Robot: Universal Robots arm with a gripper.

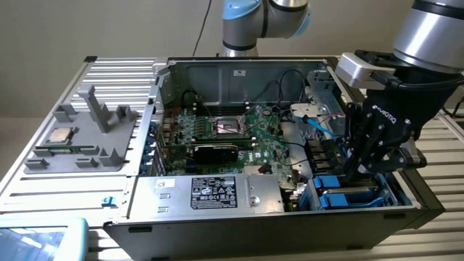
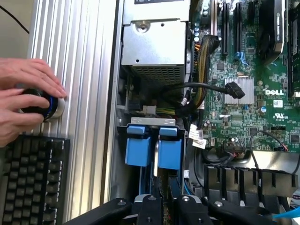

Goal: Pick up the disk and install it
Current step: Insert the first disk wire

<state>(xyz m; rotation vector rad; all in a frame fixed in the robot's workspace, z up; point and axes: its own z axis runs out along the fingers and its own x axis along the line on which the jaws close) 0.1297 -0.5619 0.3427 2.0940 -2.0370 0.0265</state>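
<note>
The disk (image 1: 346, 199) (image 2: 140, 152) stood on edge in the drive bay (image 2: 152, 121) at a corner of the open computer case (image 1: 261, 234), its blue bracket (image 2: 169, 152) uppermost. The gripper (image 1: 359, 169) (image 2: 164, 206) hung right over it, down at the bracket; whether it clamped the disk could not be told. Beside the bay lay the motherboard (image 1: 239, 136) and the power supply (image 1: 210, 193). Outside the case, a person's hands (image 2: 26, 101) rested on a black knob (image 2: 44, 107) near a keyboard (image 2: 33, 180).

Open computer case (image 1: 217, 76) with green motherboard (image 1: 264, 133) and black-labelled silver box (image 1: 165, 191); a processor chip (image 1: 58, 136) on the grey tray (image 1: 73, 156) beside it; keyboard (image 2: 33, 183)
</note>
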